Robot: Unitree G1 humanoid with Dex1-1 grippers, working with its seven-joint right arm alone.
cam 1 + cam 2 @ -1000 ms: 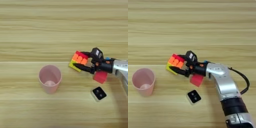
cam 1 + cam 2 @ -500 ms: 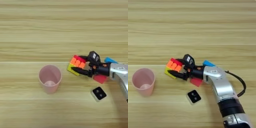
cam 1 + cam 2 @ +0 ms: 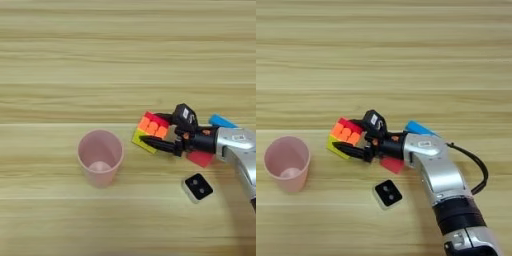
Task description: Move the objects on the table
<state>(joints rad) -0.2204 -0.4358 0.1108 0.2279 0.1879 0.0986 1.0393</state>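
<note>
A: Nearest thing?
B: Small white cube, black top face with two dots, flat on the table, just below the arm. Apart from everything else.

A: Cup?
B: Pink cup, upright, translucent plastic, open mouth up. Left of centre, well left of the gripper, near the puzzle cube but not touching it.

A: Gripper state?
B: Gripper is pinching the puzzle cube. One black finger runs along the cube's near side, tip pointing left; the other comes over its far side. Jaws closed on it.

A: Cube look?
B: Multicoloured: orange tiles on the face toward the camera, red strip on top edge, yellow on the lower left. It sits tilted, not square to the grain. Can't tell if it's lifted or resting on the table.

A: Anything behind the arm?
B: Red cube just under the wrist, partly hidden by it, touching or nearly so. Blue bar beyond the wrist, only one end showing, lying flat, angled.

A: Table?
B: Light wood, horizontal grain stripes.
</note>
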